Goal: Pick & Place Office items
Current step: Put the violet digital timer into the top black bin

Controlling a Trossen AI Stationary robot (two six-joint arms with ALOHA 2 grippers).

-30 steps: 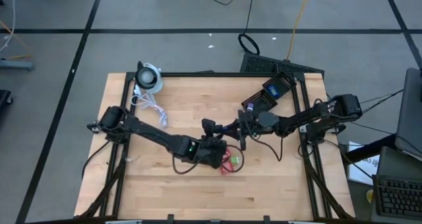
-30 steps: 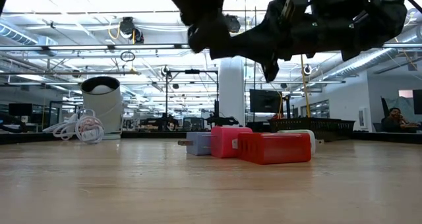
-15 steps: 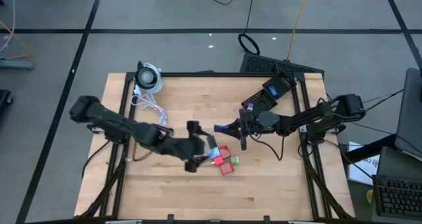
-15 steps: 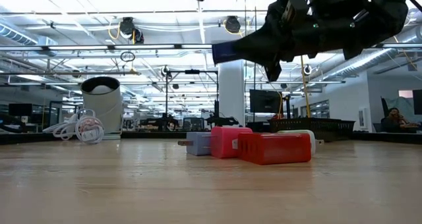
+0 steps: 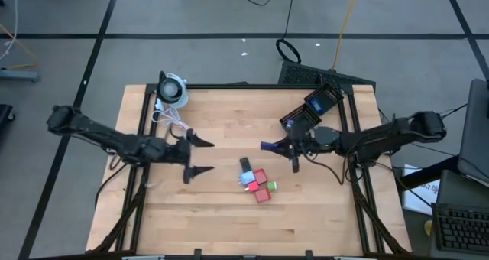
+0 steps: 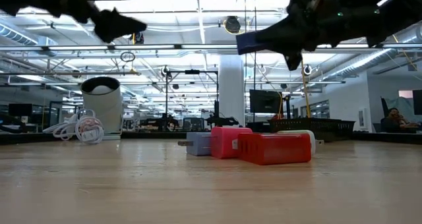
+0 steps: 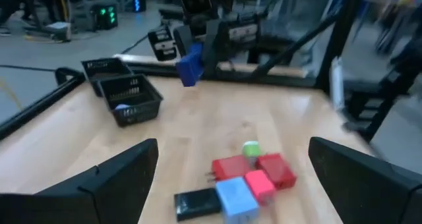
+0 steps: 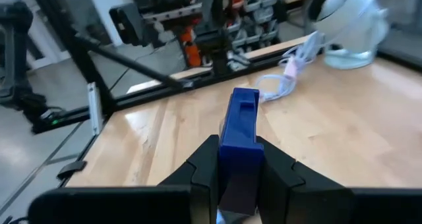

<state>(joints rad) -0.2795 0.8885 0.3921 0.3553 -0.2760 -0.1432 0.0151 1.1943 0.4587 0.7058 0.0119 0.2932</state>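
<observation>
Several office items lie in a cluster at the table's middle: a black block (image 5: 247, 165), a pale blue one (image 5: 250, 180), red ones (image 5: 260, 175), a pink one (image 7: 259, 184) and a green one (image 5: 273, 186), all flat on the wood. My right gripper (image 5: 280, 146) hovers right of and beyond the cluster, pointing toward the table's left, shut on a blue block (image 8: 239, 122). My left gripper (image 5: 202, 156) hangs left of the cluster, open wide, with nothing between its fingers. My right gripper pinches the blue block's rear end (image 8: 237, 161) between its two fingers (image 8: 206, 165), one on each broad side. The fingers come level from the table's right and lie along the block. The block sticks out past the fingertips, level, lifted clear above the table (image 6: 254, 41).
Two black baskets (image 5: 319, 101) (image 5: 301, 120) stand at the far right, just beyond the right gripper. A white coiled cable (image 5: 174, 125) and a round white device (image 5: 173, 89) sit at the far left. Bare wood lies along the near edge.
My left gripper has opened and drawn back level from over the cluster toward the table's left edge, rolling as it went. The black block that it covered now lies uncovered at the cluster's far end. My right gripper has shifted a little toward the right edge with the blue block.
</observation>
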